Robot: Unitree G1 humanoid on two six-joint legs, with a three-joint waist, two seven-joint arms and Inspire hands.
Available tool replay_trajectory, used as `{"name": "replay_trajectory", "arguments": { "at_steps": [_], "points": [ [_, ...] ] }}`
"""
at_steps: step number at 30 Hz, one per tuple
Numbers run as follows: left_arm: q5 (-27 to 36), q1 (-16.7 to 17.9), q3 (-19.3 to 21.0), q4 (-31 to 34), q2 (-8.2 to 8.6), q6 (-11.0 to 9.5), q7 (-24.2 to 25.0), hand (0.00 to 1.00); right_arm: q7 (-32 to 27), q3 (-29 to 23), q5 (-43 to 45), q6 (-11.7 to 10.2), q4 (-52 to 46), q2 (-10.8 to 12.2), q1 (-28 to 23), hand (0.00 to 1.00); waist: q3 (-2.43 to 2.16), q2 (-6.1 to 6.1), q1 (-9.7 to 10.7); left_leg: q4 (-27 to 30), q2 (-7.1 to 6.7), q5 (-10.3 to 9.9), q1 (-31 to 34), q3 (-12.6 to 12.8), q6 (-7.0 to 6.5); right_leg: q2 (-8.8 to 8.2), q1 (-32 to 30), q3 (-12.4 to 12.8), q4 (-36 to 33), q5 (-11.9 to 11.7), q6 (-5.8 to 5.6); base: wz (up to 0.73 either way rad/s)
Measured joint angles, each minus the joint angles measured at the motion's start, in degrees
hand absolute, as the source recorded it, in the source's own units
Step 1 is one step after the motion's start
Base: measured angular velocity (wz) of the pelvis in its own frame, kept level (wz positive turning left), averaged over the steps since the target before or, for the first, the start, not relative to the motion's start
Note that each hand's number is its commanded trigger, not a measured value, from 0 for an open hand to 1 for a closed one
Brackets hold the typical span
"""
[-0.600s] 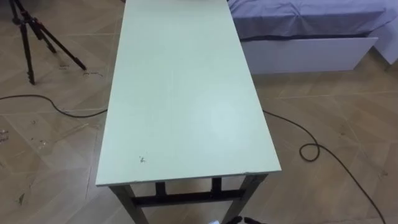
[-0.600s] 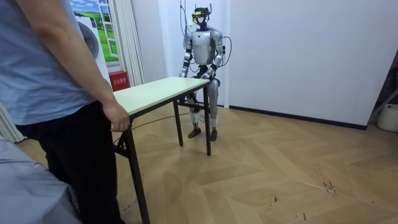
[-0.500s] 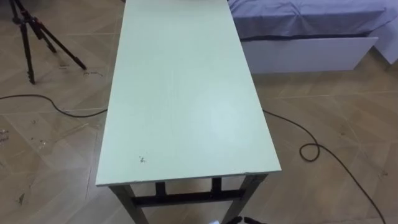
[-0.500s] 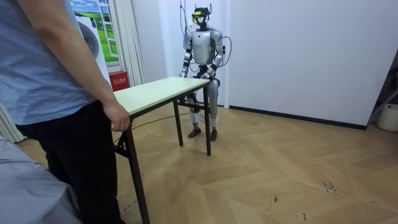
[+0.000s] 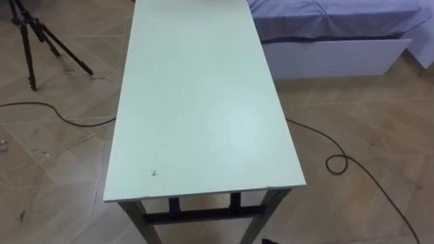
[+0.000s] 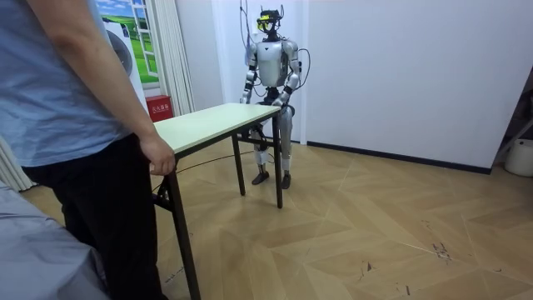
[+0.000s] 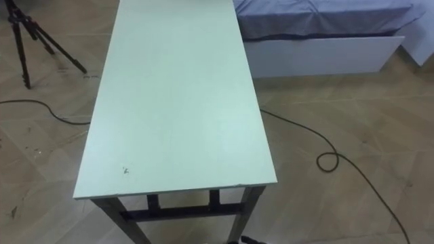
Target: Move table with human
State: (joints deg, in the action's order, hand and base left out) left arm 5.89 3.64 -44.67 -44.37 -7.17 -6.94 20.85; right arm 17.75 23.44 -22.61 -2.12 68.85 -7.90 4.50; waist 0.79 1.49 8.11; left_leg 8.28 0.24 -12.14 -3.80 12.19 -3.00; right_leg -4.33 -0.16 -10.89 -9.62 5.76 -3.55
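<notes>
A long table [image 5: 196,102] with a pale green top and dark metal legs stretches away from me in the eye views; its near short edge lies just below me. In the room view I stand at the far end of the table [image 6: 208,125], by the white wall. My right hand [image 6: 248,101] and left hand [image 6: 281,100] are down at that end's edge, too small to read. At the other end a person in a blue shirt stands with one hand [image 6: 156,157] curled on the table's edge.
A black tripod [image 5: 34,41] stands on the wooden floor left of the table. A bed [image 5: 332,27] with a purple cover lies to the far right. Dark cables [image 5: 339,163] run over the floor on both sides. A red box [image 6: 158,107] sits by the curtain.
The eye view has shifted very slightly, which is the camera's own move. Table, person and my stance look the same in the room view.
</notes>
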Motion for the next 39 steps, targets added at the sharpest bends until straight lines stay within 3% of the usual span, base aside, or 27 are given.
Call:
{"name": "replay_trajectory", "arguments": {
  "at_steps": [3, 5, 10, 13, 14, 15, 16, 17, 19, 20, 24, 27, 30, 35, 39],
  "points": [
    [1.2, 0.3, 0.0, -0.1, -2.53, 1.8, 4.3, 0.00, 1.8, -0.1, 0.3, 0.9, -0.1, -1.0, 0.0, 0.00, 0.14, -0.23, -0.3, 0.0, 0.05, 0.0, 0.1, -0.1, 0.01, 0.02, 0.0, -0.1, 0.0, 0.0, 0.00, 0.00],
    [1.4, 0.5, 0.5, -0.1, -3.31, 2.5, 6.2, 0.00, 3.0, -0.1, 0.2, 1.0, -0.4, -1.5, 0.0, 0.00, 0.19, -0.32, -0.6, 0.1, 0.08, 0.0, 0.0, -0.1, 0.01, 0.00, -0.2, -0.1, 0.0, 0.0, 0.00, 0.00],
    [1.3, 0.7, 1.8, 0.5, -3.13, 3.9, 9.7, 0.00, 5.6, 0.0, 0.2, 1.1, -5.1, -1.5, -0.4, 0.00, 0.34, -0.87, -0.7, 0.1, 0.15, 0.0, 0.2, 0.3, 0.06, 0.02, -0.5, 0.0, 0.0, 0.0, 0.06, -0.05],
    [1.4, 0.7, 2.4, 0.6, -2.89, 5.0, 11.6, 0.00, 7.5, 0.0, 0.0, 1.7, -8.3, -1.4, -1.0, 0.00, 0.19, -1.25, -0.6, 0.2, 0.13, 0.0, 0.3, 0.2, 0.07, 0.04, -0.6, -0.2, -0.1, 0.0, 0.06, 0.02],
    [5.3, 0.4, 1.0, 0.6, -3.30, 5.6, 11.6, 0.00, 7.3, 2.0, -4.5, 2.3, -9.4, -1.6, -1.1, 0.00, 0.08, -1.39, -0.6, 0.6, 0.03, -0.1, 1.0, -0.3, 0.10, 0.01, -0.7, -0.5, -0.3, 0.0, 0.06, 0.20],
    [11.2, 0.3, -1.4, 2.1, -5.64, 5.8, 11.5, 0.00, 6.9, 5.0, -10.9, 2.8, -12.4, -2.2, -1.2, 0.00, -0.02, -1.47, -0.4, 1.2, 0.11, -0.2, 1.9, -1.2, 0.19, -0.02, -1.0, -0.9, -0.5, 0.0, 0.06, 0.21],
    [13.1, 0.9, -1.6, 3.7, -6.69, 5.7, 11.4, 0.00, 6.8, 5.6, -12.8, 2.7, -14.5, -2.3, -1.5, 0.00, -0.01, -1.33, -0.4, 1.2, 0.12, -0.2, 2.2, -1.3, 0.21, 0.01, -1.4, -0.9, -0.5, 0.0, 0.06, 0.08],
    [17.7, 3.7, 1.0, 7.6, -8.36, 5.7, 11.5, 0.00, 6.7, 4.8, -14.5, 2.6, -19.6, -2.5, -3.0, 0.00, -0.05, -1.19, -1.3, 1.2, 0.22, -0.1, 2.5, -1.2, 0.27, 0.17, -2.0, -0.5, -0.4, -0.1, 0.12, -0.22],
    [34.4, 8.1, 7.4, 9.6, -8.07, 5.7, 12.6, 0.00, 7.8, 2.7, -20.2, 1.7, -24.7, -2.5, -5.3, 0.00, -0.14, -1.38, -4.1, 1.4, 0.54, -0.2, 2.4, -0.5, 0.43, 0.50, -2.6, 0.4, -0.5, -0.2, 0.41, -0.31],
    [42.2, 9.1, 12.2, 9.4, -6.80, 6.0, 12.7, 0.00, 8.8, -0.5, -22.0, 1.3, -25.1, -1.8, -6.0, 0.00, -0.08, -1.53, -5.5, 1.6, 0.89, -0.3, 2.1, -0.6, 0.47, 0.52, -2.2, 0.6, -0.2, -0.3, 0.47, 0.00],
    [56.9, 6.9, 25.9, 8.0, -5.89, 7.3, 8.8, 0.00, 8.7, -3.7, -28.0, 2.2, -30.7, -2.3, -8.6, 0.00, 0.04, -2.20, -7.8, 2.1, 0.90, -0.3, 2.0, -2.8, 0.52, 0.48, -0.6, -0.6, 0.1, -0.2, 0.47, 0.26],
    [60.0, 7.5, 28.1, 10.3, -5.90, 7.8, 5.4, 0.00, 9.0, -3.8, -29.3, 2.5, -36.2, -2.7, -12.0, 0.00, -0.06, -2.59, -8.3, 1.9, 0.93, -0.3, 2.2, -3.2, 0.58, 0.52, -0.4, -1.3, 0.1, -0.2, 0.47, 0.09],
    [59.9, 8.8, 27.6, 12.2, -4.57, 8.5, 1.7, 0.00, 9.4, -3.3, -29.1, 3.7, -37.1, -2.9, -14.1, 0.00, -0.08, -2.14, -8.4, 2.1, 0.75, -0.3, 2.2, -4.4, 0.59, 0.54, 0.2, -2.1, 0.0, -0.2, 0.46, 0.19],
    [59.9, 11.8, 28.3, 20.9, -4.57, 8.6, -0.7, 0.00, 9.9, -3.5, -29.1, 4.7, -41.3, -3.5, -15.4, 0.00, -0.14, -1.74, -8.6, 2.2, 0.86, -0.3, 2.2, -5.0, 0.64, 0.49, 0.5, -2.5, 0.0, -0.2, 0.46, 0.06],
    [59.9, 12.3, 29.2, 26.4, -4.62, 8.5, -0.7, 0.00, 10.3, -3.5, -29.3, 4.7, -45.1, -3.4, -16.6, 0.00, -0.16, -1.55, -8.8, 1.9, 0.90, -0.3, 1.4, -5.7, 0.64, 0.50, 1.4, -2.9, 0.1, -0.2, 0.40, 0.09]
  ]
}}
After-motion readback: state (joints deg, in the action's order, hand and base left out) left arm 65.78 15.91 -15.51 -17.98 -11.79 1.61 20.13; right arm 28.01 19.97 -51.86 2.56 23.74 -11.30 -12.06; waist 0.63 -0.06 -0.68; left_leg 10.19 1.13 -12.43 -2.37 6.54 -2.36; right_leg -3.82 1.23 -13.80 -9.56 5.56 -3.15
